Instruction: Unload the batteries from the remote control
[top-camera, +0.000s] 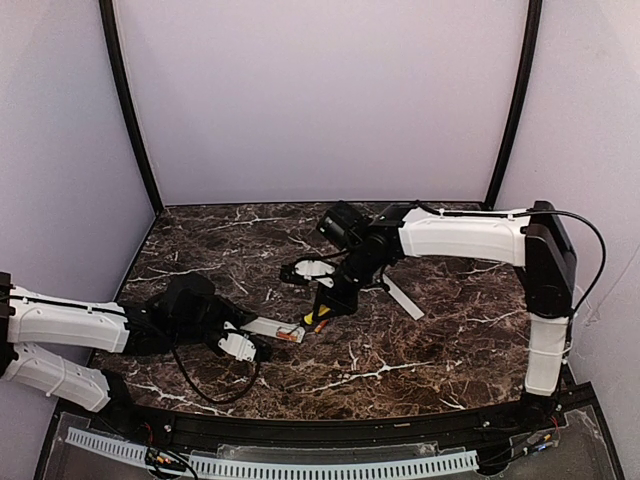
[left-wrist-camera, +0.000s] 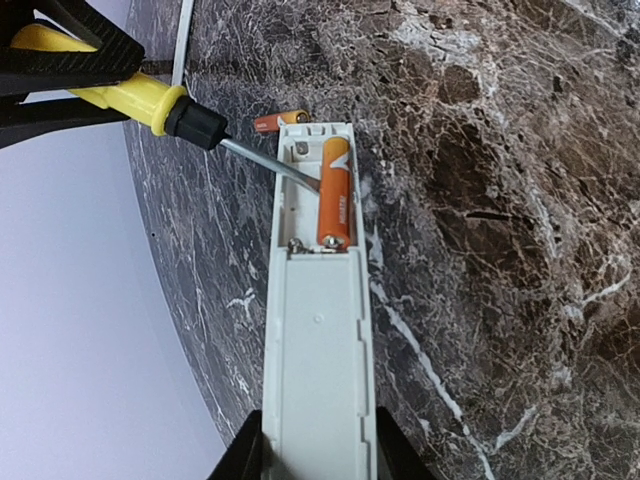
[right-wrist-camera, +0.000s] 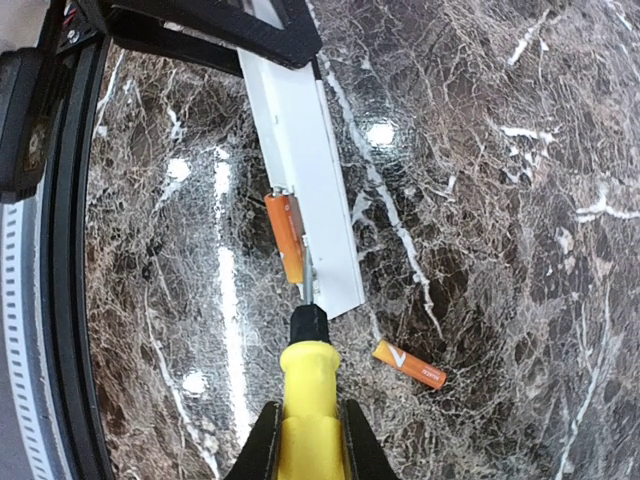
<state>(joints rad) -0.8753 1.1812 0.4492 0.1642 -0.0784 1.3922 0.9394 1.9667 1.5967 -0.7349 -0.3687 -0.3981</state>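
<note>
Remote control (top-camera: 272, 328) is held up above the dark marble table (top-camera: 420, 370) with its back face up. One end is clamped in the left gripper (left-wrist-camera: 318, 455), whose jaws press against both long sides of the white body. At the remote's other end the battery recess stands uncovered. The first battery (left-wrist-camera: 335, 195), orange with a metal cap, still sits in the recess along one long wall of the remote. The lane beside it shows only bare white plastic and a contact spring. The second battery (right-wrist-camera: 410, 365) lies loose on the table just beyond the remote's open end, near its corner but not touching it. A screwdriver (right-wrist-camera: 310, 400) with a yellow handle and a black collar points at that same end. The right gripper (right-wrist-camera: 308, 445) pinches the handle, its two fingers closed tight on either side of it. The thin metal shaft slants into the recess and its tip meets the side of the first battery about halfway along. From the right wrist that battery seems to sit slightly proud of the remote's edge, though how far it is lifted cannot be told. A flat white strip (top-camera: 403, 297) rests on the table well apart from the remote, past its open end and beyond the right arm.
</note>
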